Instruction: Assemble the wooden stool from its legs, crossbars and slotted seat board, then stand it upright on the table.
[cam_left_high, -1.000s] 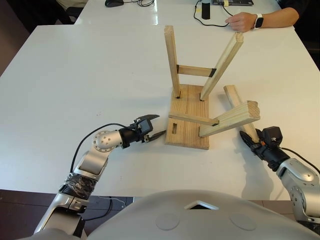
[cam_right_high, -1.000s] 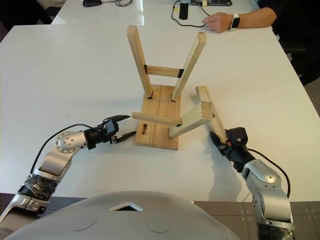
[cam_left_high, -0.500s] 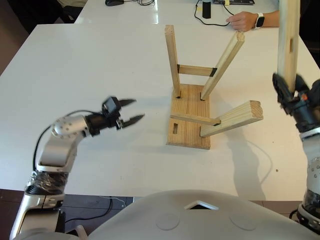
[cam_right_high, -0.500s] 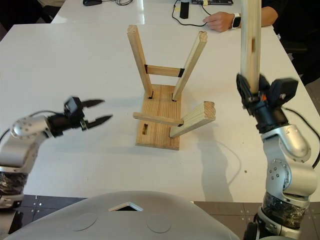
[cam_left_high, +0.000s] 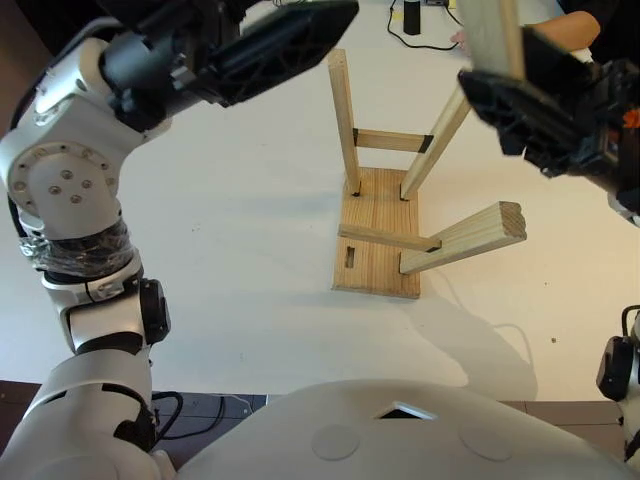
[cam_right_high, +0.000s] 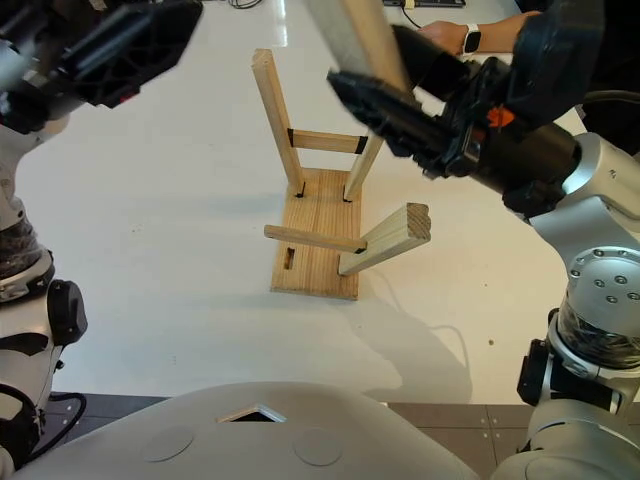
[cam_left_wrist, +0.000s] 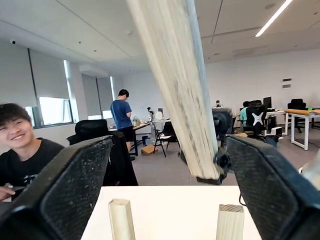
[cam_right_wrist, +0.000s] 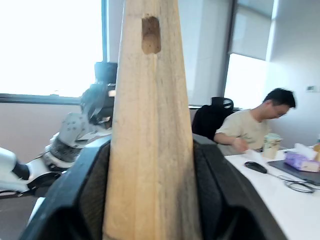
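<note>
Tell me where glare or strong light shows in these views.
Right wrist view: the window behind the wooden leg is blown out white. Left wrist view: a ceiling light strip glows. Left eye view: the table shows no harsh glare.

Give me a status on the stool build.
Done: two legs joined by a crossbar stand in the flat-lying seat board. In hand: the right gripper holds another leg high; the left gripper is open and empty. Left: fit that leg opposite the tilted leg already set in the board, then stand the stool upright.
</note>
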